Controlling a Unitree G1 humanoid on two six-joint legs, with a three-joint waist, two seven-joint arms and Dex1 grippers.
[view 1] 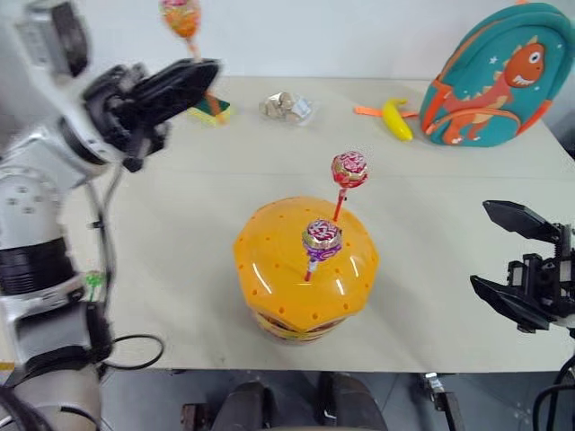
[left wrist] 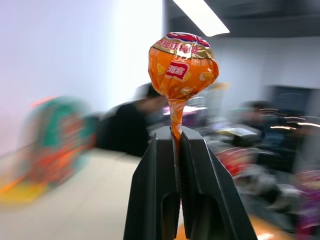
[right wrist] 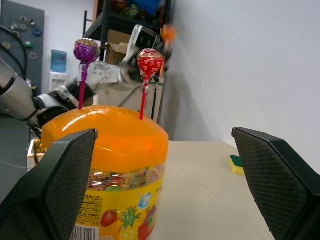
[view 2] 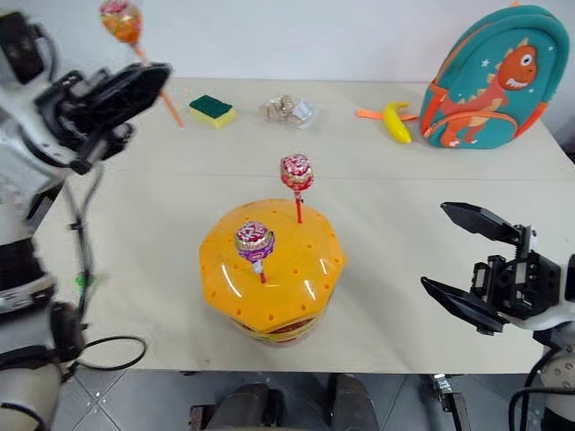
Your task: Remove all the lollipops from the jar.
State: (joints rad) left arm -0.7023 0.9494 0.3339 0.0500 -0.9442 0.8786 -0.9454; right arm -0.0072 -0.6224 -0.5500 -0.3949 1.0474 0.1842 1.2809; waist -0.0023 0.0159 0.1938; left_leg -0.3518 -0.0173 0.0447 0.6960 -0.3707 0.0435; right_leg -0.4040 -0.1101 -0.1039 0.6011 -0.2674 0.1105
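The orange dome-topped jar (view 1: 269, 269) stands near the table's front edge. Two lollipops stick up from its top: a red one (view 1: 349, 169) on a red stick and a purple one (view 1: 322, 237). My left gripper (view 1: 202, 76) is raised over the table's far left, well away from the jar, and is shut on the stick of an orange lollipop (left wrist: 182, 62). Its wrapped head (view 1: 181, 16) points up above the fingers. To the right of the jar, my right gripper (view 2: 437, 247) hangs open with nothing between its fingers, facing the jar (right wrist: 107, 145).
A teal dinosaur backpack (view 1: 499, 76) lies at the back right with a banana (view 1: 395, 118) beside it. A green-and-yellow sponge (view 2: 211, 109) and a small crumpled clear wrapper (view 1: 287, 108) sit at the back. The table front edge runs just below the jar.
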